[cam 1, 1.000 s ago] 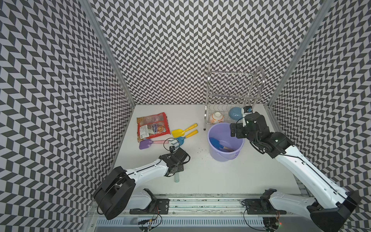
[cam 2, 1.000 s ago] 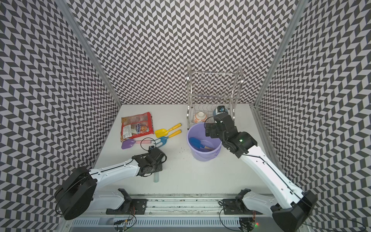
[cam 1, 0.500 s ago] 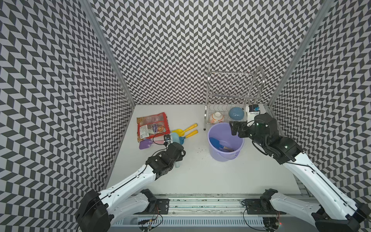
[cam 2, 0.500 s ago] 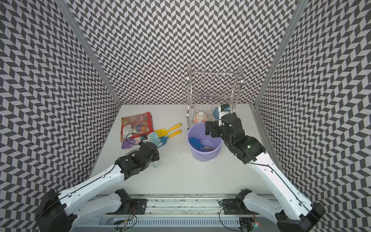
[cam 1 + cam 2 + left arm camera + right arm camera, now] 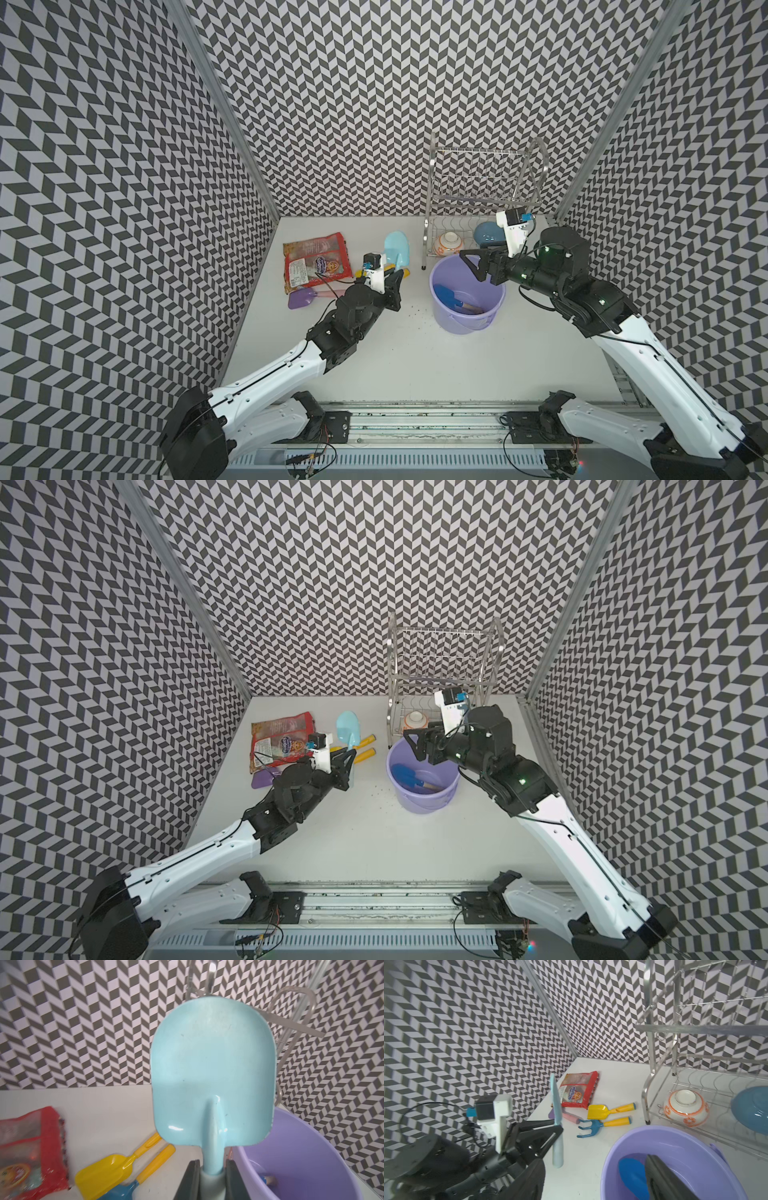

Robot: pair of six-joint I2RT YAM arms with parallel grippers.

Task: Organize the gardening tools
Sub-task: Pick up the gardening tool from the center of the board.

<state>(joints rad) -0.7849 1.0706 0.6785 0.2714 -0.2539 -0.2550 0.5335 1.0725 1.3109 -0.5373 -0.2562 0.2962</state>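
Observation:
My left gripper is shut on the handle of the light blue spade, which it holds upright above the table, blade up, left of the lavender bucket. The wrist view shows the handle pinched at the left gripper under the spade's blade. A dark blue trowel lies inside the bucket. My right gripper hangs open over the bucket's far rim, nothing between its fingers. The yellow scoop, the blue fork and the purple scoop lie on the table.
A red snack bag lies at the back left. A steel dish rack stands behind the bucket with an orange-patterned bowl and a blue dish in it. Dark crumbs dot the table by the bucket.
My left arm has lifted the spade off the front of the table and carried it up and back, blade upright. My right gripper has drawn back a little and narrowed slightly.

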